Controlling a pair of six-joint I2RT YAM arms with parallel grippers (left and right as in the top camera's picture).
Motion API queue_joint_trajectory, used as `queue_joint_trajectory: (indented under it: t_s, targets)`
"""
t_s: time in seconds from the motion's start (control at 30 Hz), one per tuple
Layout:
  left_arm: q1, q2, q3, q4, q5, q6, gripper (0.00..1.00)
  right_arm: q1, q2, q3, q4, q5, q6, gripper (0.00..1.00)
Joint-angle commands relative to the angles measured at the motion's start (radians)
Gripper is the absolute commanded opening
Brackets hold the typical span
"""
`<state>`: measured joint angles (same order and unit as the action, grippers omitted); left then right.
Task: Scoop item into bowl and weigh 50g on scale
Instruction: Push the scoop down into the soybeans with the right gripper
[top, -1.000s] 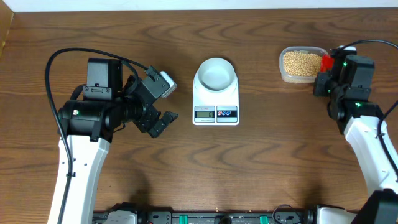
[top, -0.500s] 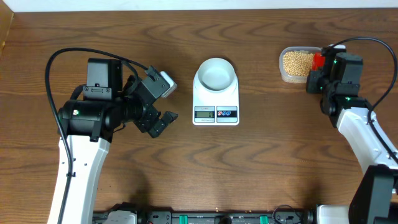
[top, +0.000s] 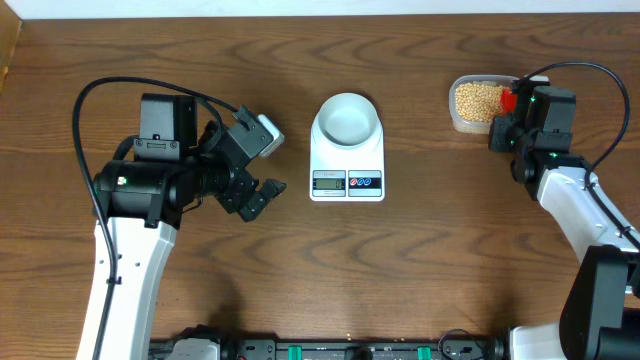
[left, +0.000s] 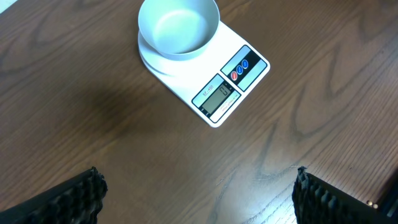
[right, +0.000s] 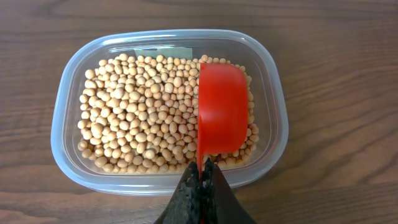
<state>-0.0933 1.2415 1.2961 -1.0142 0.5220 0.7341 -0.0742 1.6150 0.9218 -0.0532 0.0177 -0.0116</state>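
Right claw (right: 200, 180) clamped shut on the red scoop (right: 222, 109) handle. It has swung in over the tub (right: 65, 155), well right of the scale (top: 347, 172), so the scoop now sits over the beans (right: 143, 112) and scooping can begin. Bowl (top: 347, 117) empty on the scale. Left claw (left: 199, 199) wide open, holding nothing.

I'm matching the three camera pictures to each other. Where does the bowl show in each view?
Overhead: bowl at top centre, on the scale.
Left wrist: bowl at top, left of centre, on the scale.
Right wrist: not in it; only tub and scoop.
Shared landmark: the scale's display, in overhead and left wrist.
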Motion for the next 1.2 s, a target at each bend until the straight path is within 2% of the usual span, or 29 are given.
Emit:
queue_joint_trajectory:
  t_s: [0.0,1.17]
  targets:
    - [0.004,-0.008,0.017,-0.003,0.017,0.010,0.98,0.004,0.022,0.019,-0.002,-0.002,-0.003,0.01]
    - [0.004,-0.008,0.017,-0.003,0.016,0.010,0.98,0.005,0.024,0.019,-0.003,-0.036,0.063,0.01]
